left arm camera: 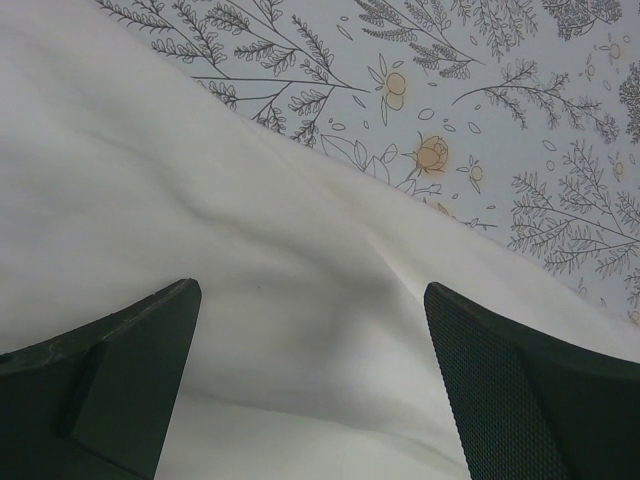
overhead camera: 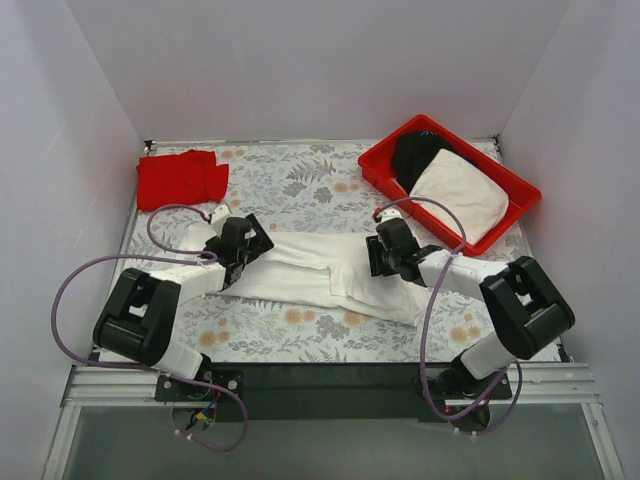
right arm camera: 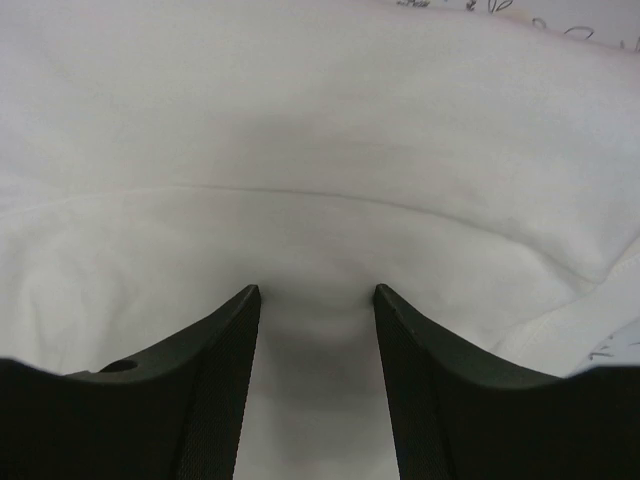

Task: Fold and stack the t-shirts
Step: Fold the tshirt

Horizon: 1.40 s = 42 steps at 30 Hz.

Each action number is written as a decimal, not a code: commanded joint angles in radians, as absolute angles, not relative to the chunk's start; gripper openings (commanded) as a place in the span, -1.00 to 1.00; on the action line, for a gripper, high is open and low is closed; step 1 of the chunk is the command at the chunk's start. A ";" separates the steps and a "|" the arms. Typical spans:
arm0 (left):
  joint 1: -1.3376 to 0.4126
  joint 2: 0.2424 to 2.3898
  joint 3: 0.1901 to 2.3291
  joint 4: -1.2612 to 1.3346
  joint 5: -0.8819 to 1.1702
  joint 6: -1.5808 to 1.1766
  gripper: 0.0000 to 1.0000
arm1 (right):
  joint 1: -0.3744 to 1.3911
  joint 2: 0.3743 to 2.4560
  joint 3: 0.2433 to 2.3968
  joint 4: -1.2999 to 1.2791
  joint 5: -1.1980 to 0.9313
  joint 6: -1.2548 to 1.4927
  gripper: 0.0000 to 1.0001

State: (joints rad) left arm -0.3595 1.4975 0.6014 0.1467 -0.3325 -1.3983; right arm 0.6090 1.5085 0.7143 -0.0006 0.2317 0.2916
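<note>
left fingers (left arm camera: 110, 390) wide, right fingers (right arm camera: 200, 390) narrower, both over white t-shirt (overhead camera: 320, 270); red t-shirt (overhead camera: 180, 178), red tray (overhead camera: 512, 218) nearby

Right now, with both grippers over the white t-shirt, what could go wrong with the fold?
The white t-shirt lies wrinkled and bunched, so a fold may come out uneven.
The left gripper stands wide open over loose cloth; closing there, it might catch several layers.
The right gripper is open too, so one arm's pull could drag the whole shirt.
</note>
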 commanded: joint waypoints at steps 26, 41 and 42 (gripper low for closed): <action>-0.382 1.016 0.325 -0.047 -0.247 -1.517 0.76 | 0.595 2.310 1.719 -0.153 -0.052 0.190 -0.09; -0.499 0.879 0.403 -0.090 -0.308 -1.476 0.77 | 0.574 2.220 1.841 -0.177 -0.074 0.133 0.02; -0.499 0.888 0.429 -0.094 -0.322 -1.461 0.78 | 0.574 2.141 1.754 -0.143 -0.065 0.132 0.03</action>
